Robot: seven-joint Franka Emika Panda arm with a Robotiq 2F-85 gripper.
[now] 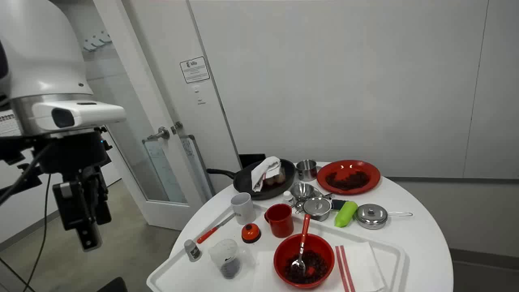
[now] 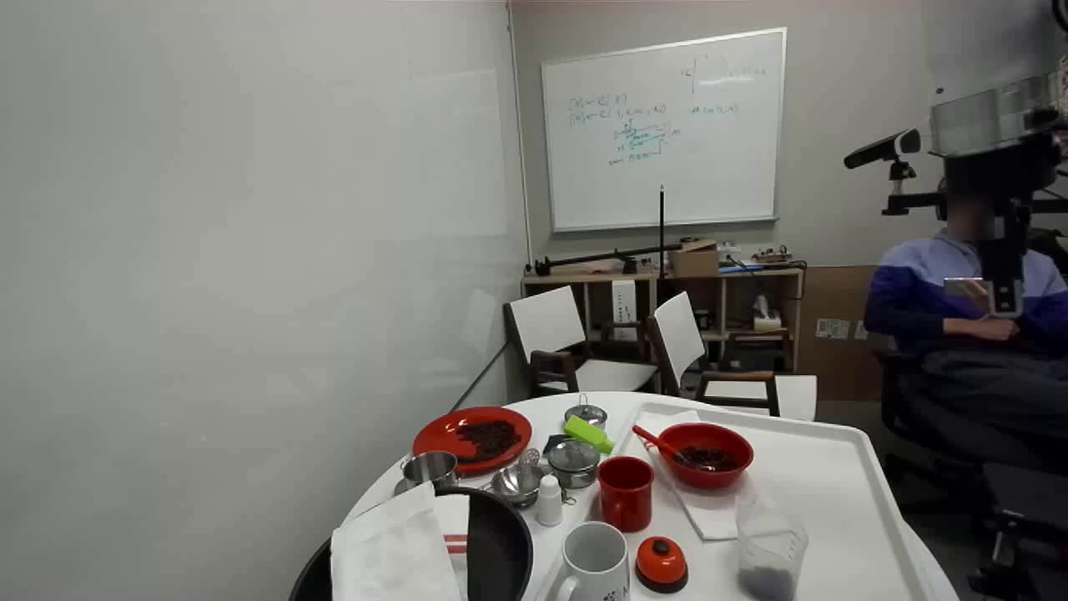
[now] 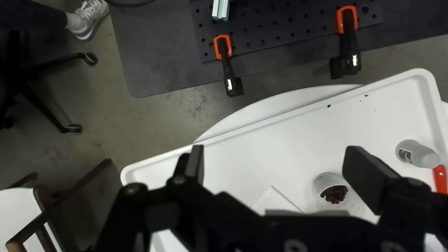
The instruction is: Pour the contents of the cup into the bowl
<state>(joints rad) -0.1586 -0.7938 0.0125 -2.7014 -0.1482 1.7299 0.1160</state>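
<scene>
A clear plastic cup with dark beans at its bottom stands on the white tray; the cup shows in both exterior views (image 1: 224,252) (image 2: 771,534) and in the wrist view (image 3: 327,180). A red bowl (image 1: 285,248) (image 2: 709,478) holds dark beans and a red-handled spoon (image 1: 304,235). The bowl does not show in the wrist view. My gripper (image 1: 91,229) (image 2: 1004,300) is high above and away from the table, apart from the cup. In the wrist view the gripper (image 3: 274,154) is open and empty, its fingers wide apart.
On the tray (image 1: 399,263) are a red mug (image 1: 279,221), a grey-white mug (image 1: 243,209), an orange bell (image 1: 251,232), a red-handled knife (image 1: 215,229), a small shaker (image 1: 192,250) and a napkin (image 1: 361,267). Behind stand a pan (image 1: 243,182), steel pots (image 1: 372,215) and a red plate (image 1: 373,176).
</scene>
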